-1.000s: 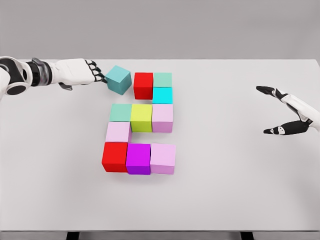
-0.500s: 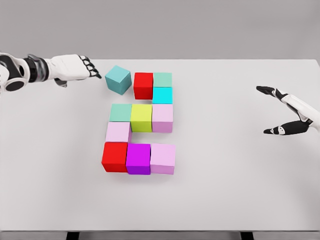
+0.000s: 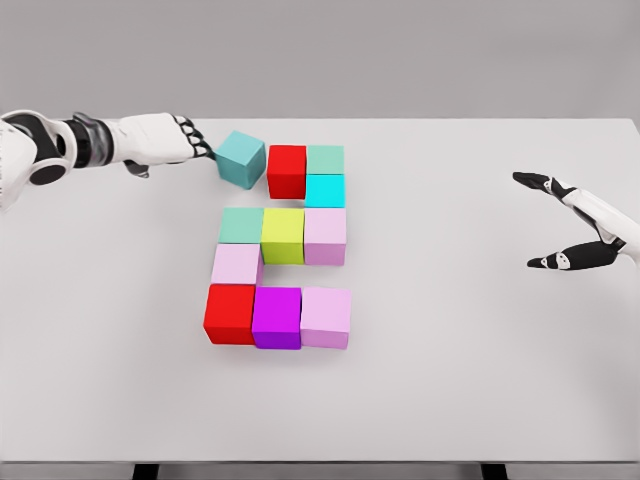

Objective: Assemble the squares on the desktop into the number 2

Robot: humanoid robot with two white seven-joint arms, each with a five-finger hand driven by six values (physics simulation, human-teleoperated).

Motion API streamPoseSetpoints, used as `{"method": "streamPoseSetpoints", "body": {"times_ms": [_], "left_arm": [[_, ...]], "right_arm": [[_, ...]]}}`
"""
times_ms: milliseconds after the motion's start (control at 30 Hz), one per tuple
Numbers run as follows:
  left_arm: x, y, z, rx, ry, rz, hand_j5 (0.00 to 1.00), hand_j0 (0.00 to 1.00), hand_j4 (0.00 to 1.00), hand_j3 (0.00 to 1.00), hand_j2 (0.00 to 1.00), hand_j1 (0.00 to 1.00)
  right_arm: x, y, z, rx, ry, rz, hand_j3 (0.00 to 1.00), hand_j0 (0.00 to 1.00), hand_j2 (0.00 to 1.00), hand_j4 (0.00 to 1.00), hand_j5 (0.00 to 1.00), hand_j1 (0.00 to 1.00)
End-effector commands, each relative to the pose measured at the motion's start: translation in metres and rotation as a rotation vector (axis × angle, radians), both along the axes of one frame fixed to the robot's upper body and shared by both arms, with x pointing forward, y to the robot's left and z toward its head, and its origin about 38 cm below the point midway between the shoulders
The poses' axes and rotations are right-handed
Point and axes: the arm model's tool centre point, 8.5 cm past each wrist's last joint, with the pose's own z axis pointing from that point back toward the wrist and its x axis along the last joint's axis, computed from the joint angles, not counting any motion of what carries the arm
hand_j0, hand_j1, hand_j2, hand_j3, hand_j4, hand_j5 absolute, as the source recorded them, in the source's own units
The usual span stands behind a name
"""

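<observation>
Coloured cubes lie on the white table [image 3: 480, 360] in a rough figure 2. The top row has a red cube [image 3: 287, 170] and a green cube [image 3: 325, 158], with a cyan cube [image 3: 325, 190] below the green one. A teal cube [image 3: 241, 159] sits turned at an angle, its right corner against the red cube. My left hand [image 3: 197, 142] is just left of it, fingers stretched out, fingertips at its left face, holding nothing. The middle row is a green cube [image 3: 241, 225], a yellow-green cube [image 3: 283, 235] and a pink cube [image 3: 325, 236]. My right hand [image 3: 530, 220] hovers open at the far right.
Below the middle row a pink cube [image 3: 236, 264] leads down to a bottom row of a red cube [image 3: 230, 313], a magenta cube [image 3: 277, 317] and a pink cube [image 3: 326, 317]. The table's front edge runs along the bottom of the view.
My left hand drew back to the left, then came right again to the teal cube. The teal cube has shifted slightly right toward the red cube. The right hand has not moved.
</observation>
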Motion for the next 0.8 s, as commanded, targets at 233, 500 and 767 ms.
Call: {"method": "streamPoseSetpoints", "body": {"times_ms": [233,500,767], "left_arm": [[-0.006,0.011,0.009,-0.008,-0.015,-0.006,0.96,0.96,0.96,0.96,0.96,0.96],[0.001,0.020,0.019,-0.017,-0.034,0.031,0.97,0.97,0.97,0.97,0.97,0.97],[0.017,-0.019,0.022,-0.039,-0.039,0.010,1.00,1.00,1.00,1.00,1.00,1.00]], "right_arm": [[0.000,-0.001,0.000,0.009,0.001,-0.003,1.00,1.00,1.00,1.00,1.00,1.00],[0.000,-0.001,0.000,0.009,0.001,-0.003,1.00,1.00,1.00,1.00,1.00,1.00],[0.000,0.000,0.001,0.009,0.000,-0.002,1.00,1.00,1.00,1.00,1.00,1.00]]}}
